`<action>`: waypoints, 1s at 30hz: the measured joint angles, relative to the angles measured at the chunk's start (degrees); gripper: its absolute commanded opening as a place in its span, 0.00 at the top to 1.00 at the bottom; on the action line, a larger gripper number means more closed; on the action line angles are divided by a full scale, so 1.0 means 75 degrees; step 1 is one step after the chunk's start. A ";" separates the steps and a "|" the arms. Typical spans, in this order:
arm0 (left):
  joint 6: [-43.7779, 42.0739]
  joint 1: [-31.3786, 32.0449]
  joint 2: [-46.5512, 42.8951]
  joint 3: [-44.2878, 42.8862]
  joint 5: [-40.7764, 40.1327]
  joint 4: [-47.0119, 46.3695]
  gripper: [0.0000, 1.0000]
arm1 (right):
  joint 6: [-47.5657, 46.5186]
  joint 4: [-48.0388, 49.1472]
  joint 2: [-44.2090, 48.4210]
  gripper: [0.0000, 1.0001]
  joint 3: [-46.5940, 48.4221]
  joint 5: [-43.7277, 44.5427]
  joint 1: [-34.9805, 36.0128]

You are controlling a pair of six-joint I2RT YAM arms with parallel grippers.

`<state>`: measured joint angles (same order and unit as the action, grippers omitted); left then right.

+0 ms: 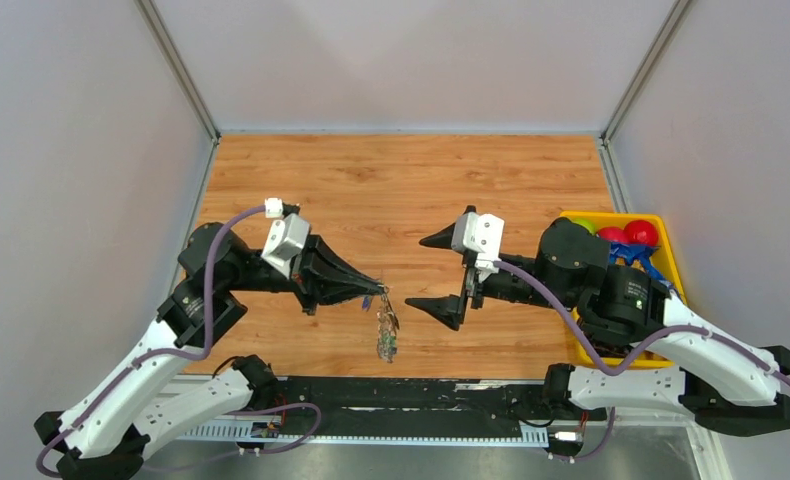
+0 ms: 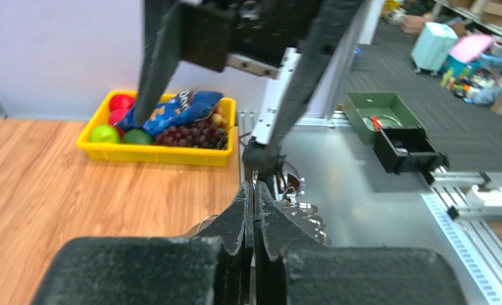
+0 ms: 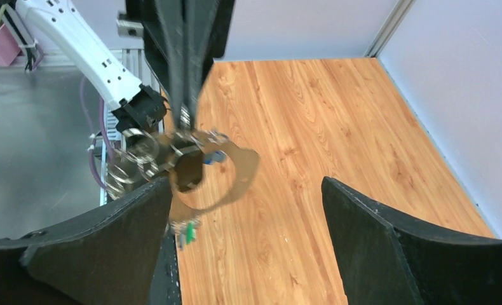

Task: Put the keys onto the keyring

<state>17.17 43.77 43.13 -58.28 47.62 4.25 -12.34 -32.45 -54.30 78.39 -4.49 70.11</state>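
My left gripper (image 1: 376, 288) is shut on the thin metal keyring (image 1: 383, 294) and holds it above the wooden table. A bunch of small silvery keys, rings and chain bits (image 1: 387, 328) dangles from the keyring. In the left wrist view the gripper (image 2: 253, 185) pinches a sliver of wire, with the keys (image 2: 309, 219) hanging just beyond. My right gripper (image 1: 416, 272) is open and empty, facing the bunch from the right. In the right wrist view (image 3: 246, 181) the bunch (image 3: 162, 152) and a tiny blue tag (image 3: 214, 157) hang ahead, near my left finger.
A yellow bin (image 1: 674, 262) of toy fruit and a blue snack bag stands at the table's right edge, beside the right arm; it also shows in the left wrist view (image 2: 159, 154). The black rail (image 1: 401, 392) runs along the near edge.
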 measured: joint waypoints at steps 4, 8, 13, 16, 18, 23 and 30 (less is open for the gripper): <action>-0.0172 0.0000 -0.0181 -0.0256 0.0886 0.0108 1.00 | -0.0262 -0.0437 -0.0052 0.06 0.0245 -0.0323 0.0000; -0.0201 0.0003 -0.0242 -0.0455 0.1670 0.0143 1.00 | -0.0583 -0.0845 -0.0061 0.06 0.0315 -0.0825 0.0000; -0.0093 0.0000 -0.0204 -0.0466 0.2302 0.0128 1.00 | -0.0994 -0.1195 -0.0076 0.05 0.0315 -0.1600 0.0000; 0.0093 0.0000 -0.0198 -0.0466 0.2626 -0.0050 1.00 | -0.1207 -0.1262 -0.0157 0.06 0.0315 -0.2060 0.0000; 0.0221 0.0000 -0.0213 -0.0466 0.2798 -0.0189 1.00 | -0.1358 -0.1320 -0.0254 0.06 0.0315 -0.2323 0.0000; 0.0612 0.0000 -0.0239 -0.0420 0.3223 -0.0670 1.00 | -0.1749 -0.1378 -0.0557 0.05 0.0315 -0.2801 0.0000; 0.1032 0.0111 -0.0326 -0.0321 0.3672 -0.1166 1.00 | -0.2194 -0.1364 -0.0962 0.05 0.0338 -0.3284 0.0000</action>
<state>24.91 44.60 40.69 -60.69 75.16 -4.49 -28.80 -42.68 -61.52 80.93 -29.12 70.11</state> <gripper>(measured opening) 0.007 0.944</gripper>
